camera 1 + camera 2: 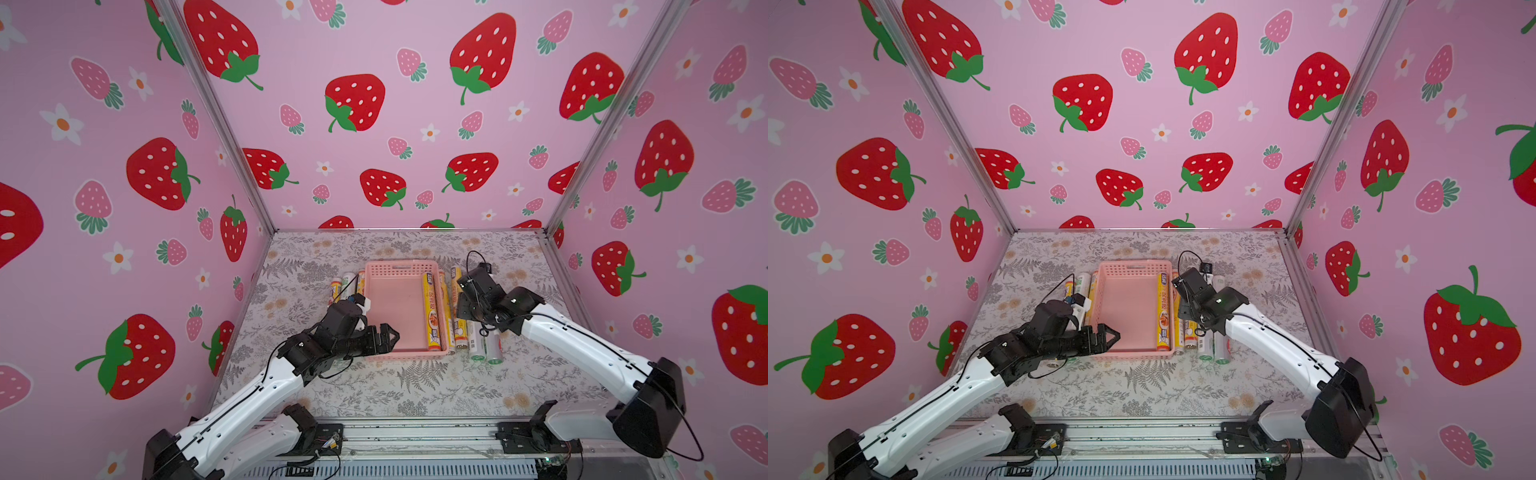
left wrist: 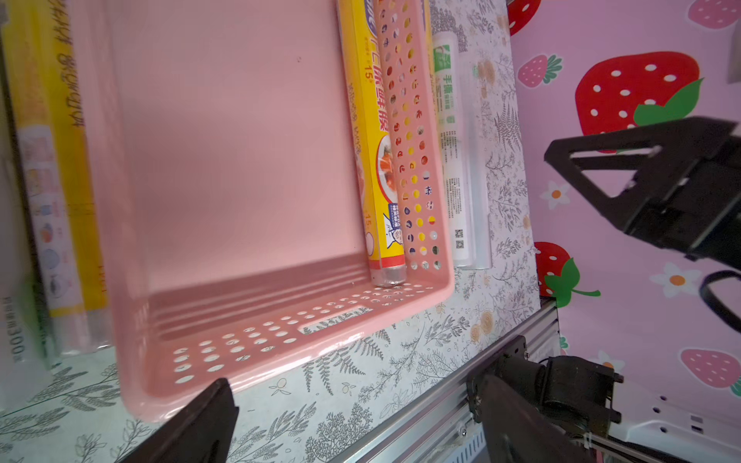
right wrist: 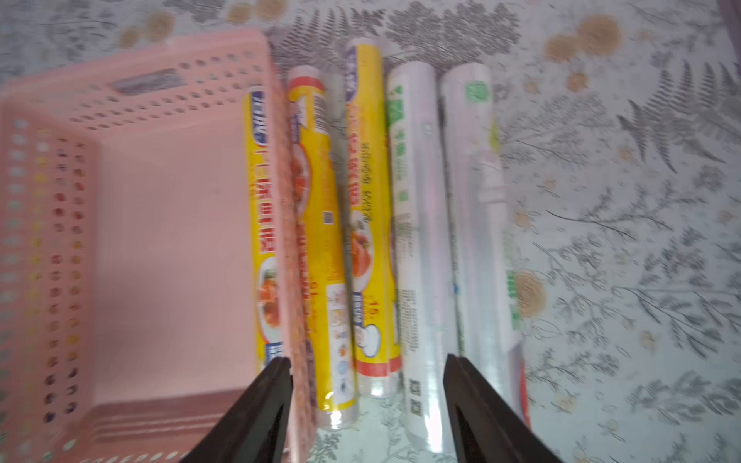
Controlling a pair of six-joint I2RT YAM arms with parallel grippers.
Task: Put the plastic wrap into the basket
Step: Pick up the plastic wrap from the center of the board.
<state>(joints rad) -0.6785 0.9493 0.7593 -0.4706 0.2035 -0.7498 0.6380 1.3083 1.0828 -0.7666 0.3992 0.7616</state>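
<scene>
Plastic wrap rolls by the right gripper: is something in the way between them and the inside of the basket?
Yes. The basket's side wall, full of holes, stands between the outside rolls and its floor, so they must go up over it. One yellow roll lies inside along that wall.

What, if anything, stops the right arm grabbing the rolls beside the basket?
Probably nothing, so yes: the right gripper hangs open directly over those rolls, outside the basket, nothing covering them.

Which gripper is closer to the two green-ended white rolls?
Right. The right gripper hangs over the row holding those white rolls; the left gripper is across the basket.
</scene>
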